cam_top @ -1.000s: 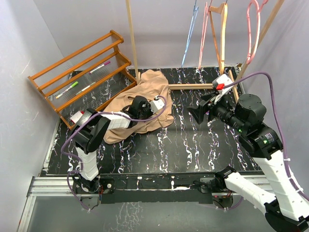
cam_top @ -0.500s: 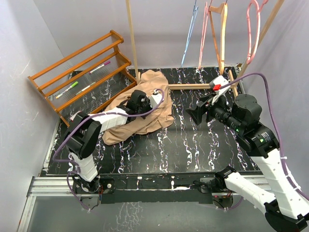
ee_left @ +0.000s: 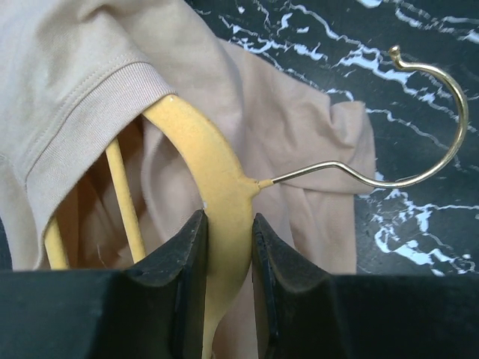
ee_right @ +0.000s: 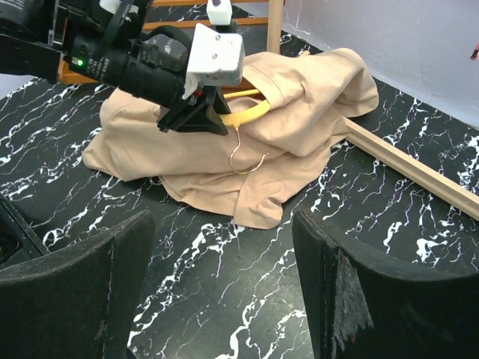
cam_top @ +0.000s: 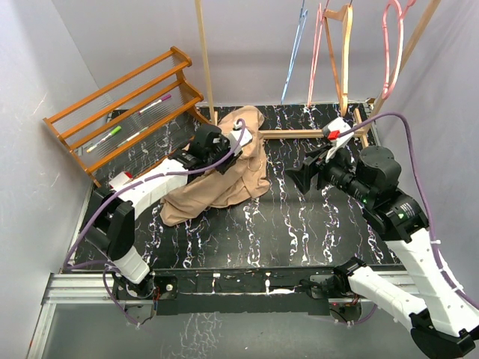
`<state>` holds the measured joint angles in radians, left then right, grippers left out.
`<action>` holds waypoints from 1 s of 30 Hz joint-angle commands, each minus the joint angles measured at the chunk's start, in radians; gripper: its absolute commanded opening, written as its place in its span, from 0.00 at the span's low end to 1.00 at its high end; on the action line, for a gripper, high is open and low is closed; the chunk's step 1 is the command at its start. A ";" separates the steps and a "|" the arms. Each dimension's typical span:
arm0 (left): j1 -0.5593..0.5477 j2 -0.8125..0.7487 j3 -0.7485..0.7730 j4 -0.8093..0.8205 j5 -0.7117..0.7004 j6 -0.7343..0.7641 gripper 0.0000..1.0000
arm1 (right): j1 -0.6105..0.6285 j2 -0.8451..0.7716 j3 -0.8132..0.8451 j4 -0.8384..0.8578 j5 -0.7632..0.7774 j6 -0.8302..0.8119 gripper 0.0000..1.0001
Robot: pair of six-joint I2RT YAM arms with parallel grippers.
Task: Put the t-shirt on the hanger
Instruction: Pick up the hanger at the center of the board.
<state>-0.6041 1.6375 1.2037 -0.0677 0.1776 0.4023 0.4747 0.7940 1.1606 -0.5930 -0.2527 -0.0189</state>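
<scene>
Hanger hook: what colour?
Shiny gold metal hook, on the mustard-yellow hanger; shows best in the left wrist view.

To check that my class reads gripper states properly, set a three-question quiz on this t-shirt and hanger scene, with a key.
1. True or false: the right gripper is shut on the t-shirt.
2. The left gripper grips: A) the yellow hanger, B) a pink hanger, C) a marker pen.
3. Which hanger part lies bare of fabric?
Key: 1 false; 2 A; 3 the metal hook.
</scene>
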 commanded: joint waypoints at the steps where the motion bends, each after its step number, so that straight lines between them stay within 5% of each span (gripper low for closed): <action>1: 0.016 -0.068 0.080 -0.064 0.072 -0.090 0.00 | -0.003 0.017 -0.029 0.097 0.040 0.054 0.76; 21: 0.226 -0.129 0.213 -0.133 0.440 -0.508 0.00 | -0.004 0.019 -0.145 0.253 0.180 0.178 0.76; 30: 0.236 -0.116 0.333 -0.079 0.482 -0.688 0.00 | -0.004 0.005 -0.148 0.244 0.171 0.182 0.76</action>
<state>-0.3660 1.5749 1.4494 -0.2123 0.6086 -0.1776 0.4747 0.8272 1.0031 -0.4133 -0.0917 0.1593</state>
